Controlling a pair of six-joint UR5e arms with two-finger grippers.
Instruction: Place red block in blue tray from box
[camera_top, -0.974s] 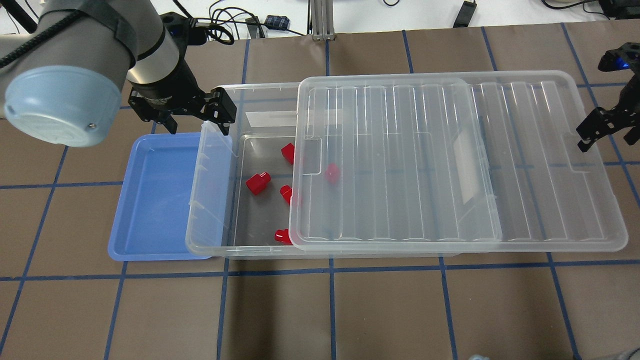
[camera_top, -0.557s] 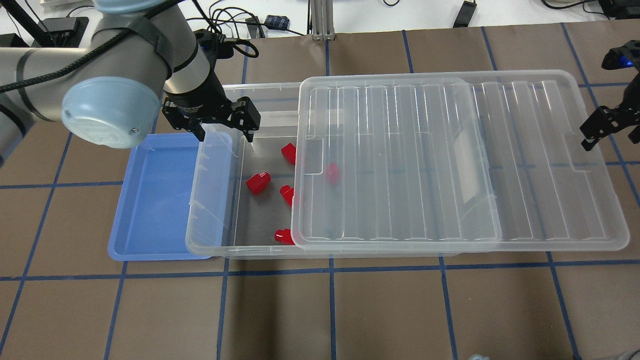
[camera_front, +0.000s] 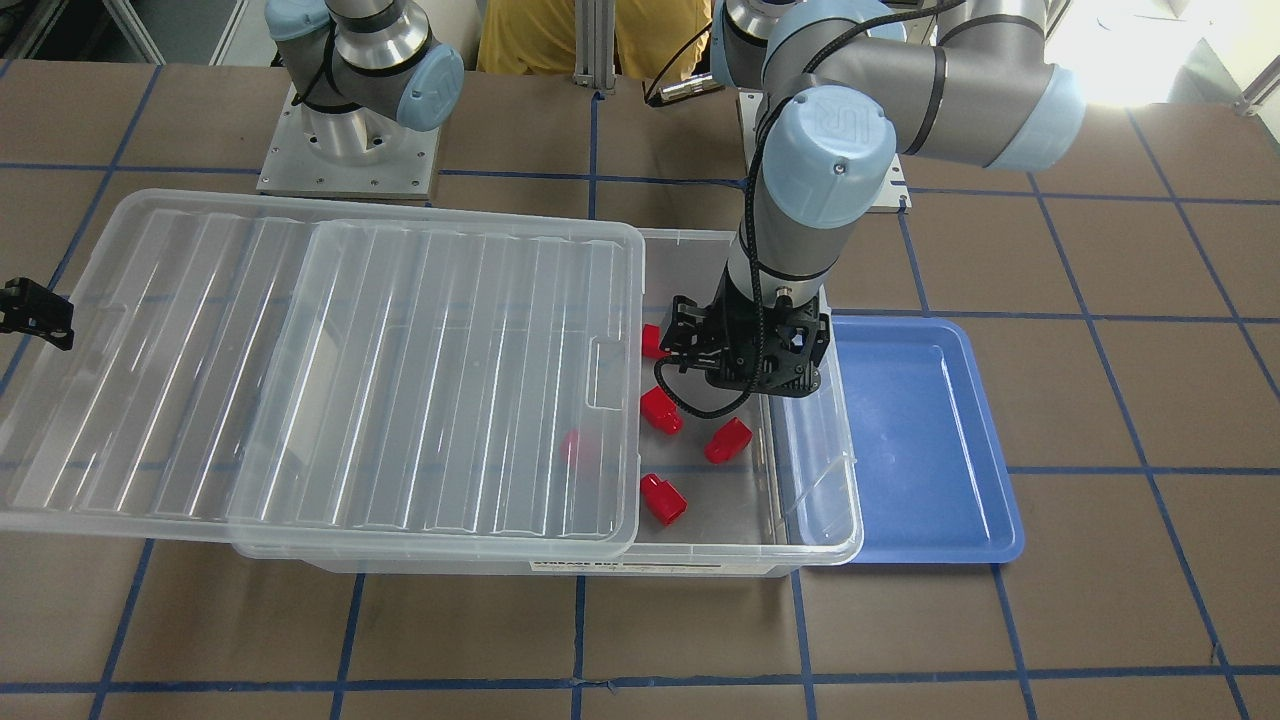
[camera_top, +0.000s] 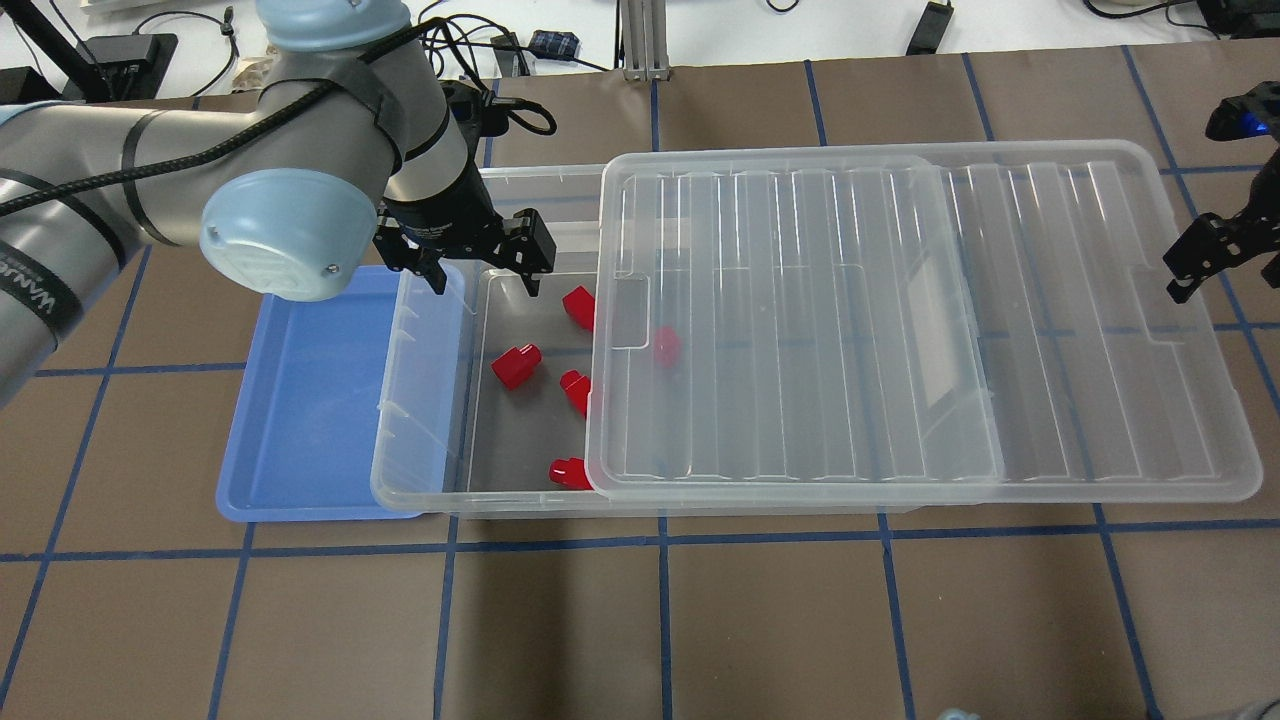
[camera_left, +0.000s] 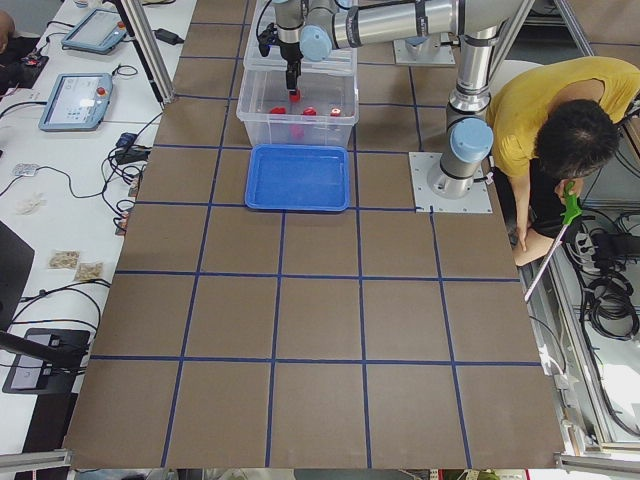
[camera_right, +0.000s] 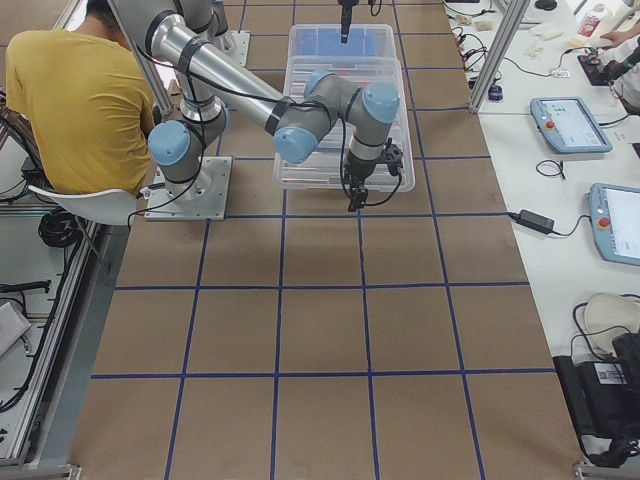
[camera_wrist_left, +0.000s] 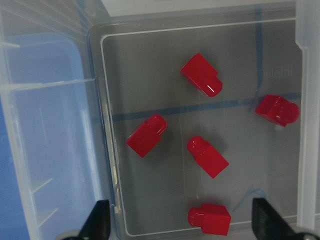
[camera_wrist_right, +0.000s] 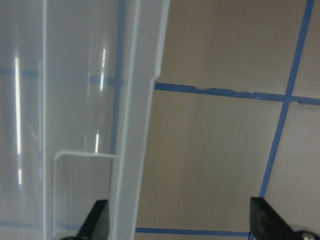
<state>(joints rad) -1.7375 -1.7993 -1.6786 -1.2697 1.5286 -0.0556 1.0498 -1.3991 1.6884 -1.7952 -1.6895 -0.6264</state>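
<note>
Several red blocks lie on the floor of the clear box (camera_top: 420, 400), one (camera_top: 516, 366) nearest the tray and one (camera_top: 665, 346) under the lid. The ribbed lid (camera_top: 900, 320) is slid to the right, leaving the box's left end uncovered. The blue tray (camera_top: 310, 400) lies empty against the box's left end. My left gripper (camera_top: 480, 275) is open and empty above the uncovered end's far corner. The left wrist view shows the blocks (camera_wrist_left: 146, 135) below its open fingers (camera_wrist_left: 97, 225). My right gripper (camera_top: 1195, 265) is open and empty just off the lid's right end (camera_wrist_right: 75, 100).
The lid overhangs the box far to the right. Bare brown table with blue tape lines lies in front of the box (camera_top: 660, 620). Cables and an aluminium post (camera_top: 640, 40) sit at the far edge. A person in yellow (camera_left: 560, 130) sits beside the robot bases.
My left gripper has moved right, from over the tray's far edge to over the uncovered end of the box. The right gripper has drifted slightly right.
</note>
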